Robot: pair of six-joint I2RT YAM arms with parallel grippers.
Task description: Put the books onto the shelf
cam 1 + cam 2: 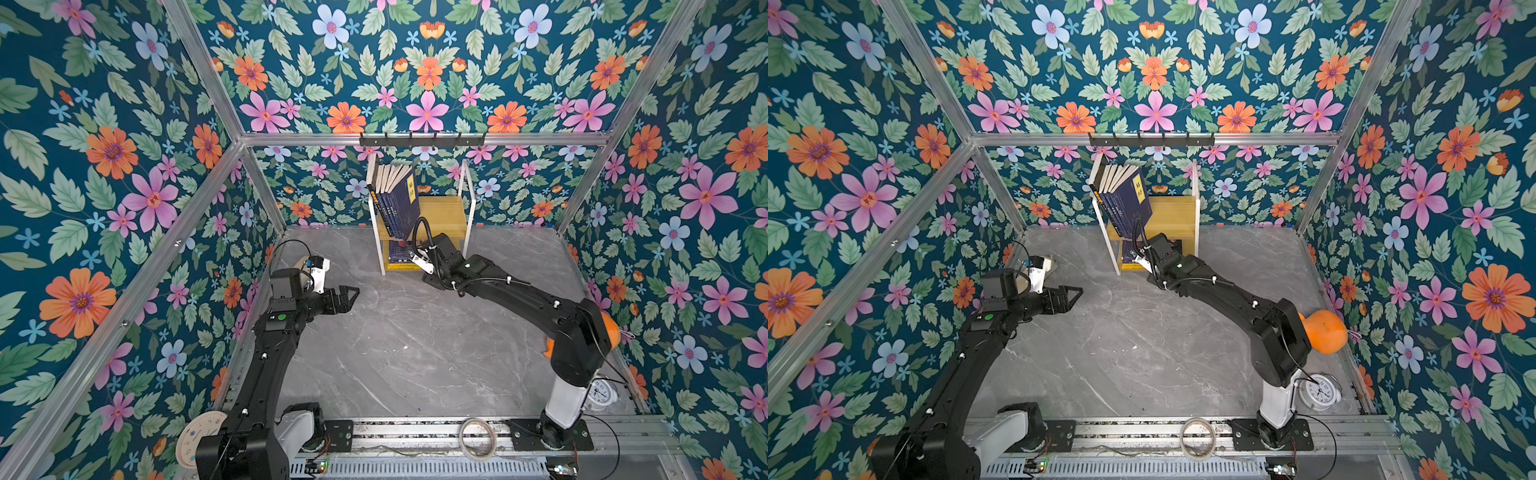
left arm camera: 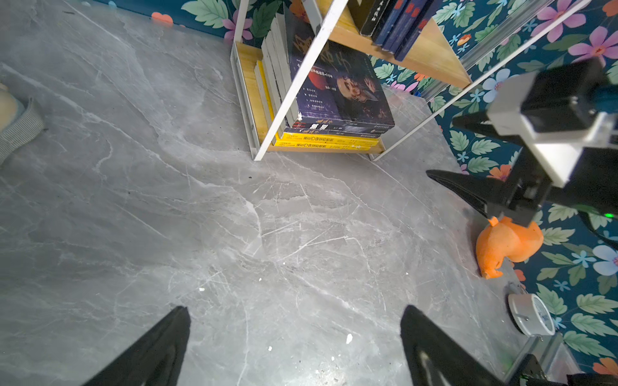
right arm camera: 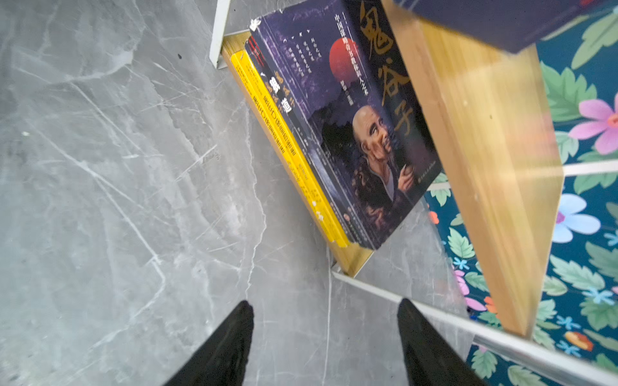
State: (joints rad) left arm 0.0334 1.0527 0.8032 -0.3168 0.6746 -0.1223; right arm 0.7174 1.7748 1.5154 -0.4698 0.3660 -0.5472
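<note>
The shelf [image 1: 440, 216] [image 1: 1177, 216], white frame with wooden boards, stands at the back wall. Several navy books [image 1: 399, 199] [image 1: 1129, 199] lean left on its upper board. More books lie flat in a stack [image 2: 344, 97] [image 3: 354, 127] on the lower board, yellow ones under a dark cover with a bald figure. My right gripper [image 1: 415, 259] [image 2: 440, 147] [image 3: 325, 302] hangs just in front of the lower tier, open, with only bare table between its fingers. My left gripper [image 1: 351, 293] [image 2: 296, 307] is open over the table's left side, holding nothing.
A black hook rail [image 1: 422, 141] runs above the shelf. An orange gourd toy [image 1: 1325, 332] and a white alarm clock [image 1: 1320, 390] sit by the right wall. A tape roll [image 1: 478, 438] lies on the front rail. A small white object [image 1: 318, 266] sits behind the left gripper.
</note>
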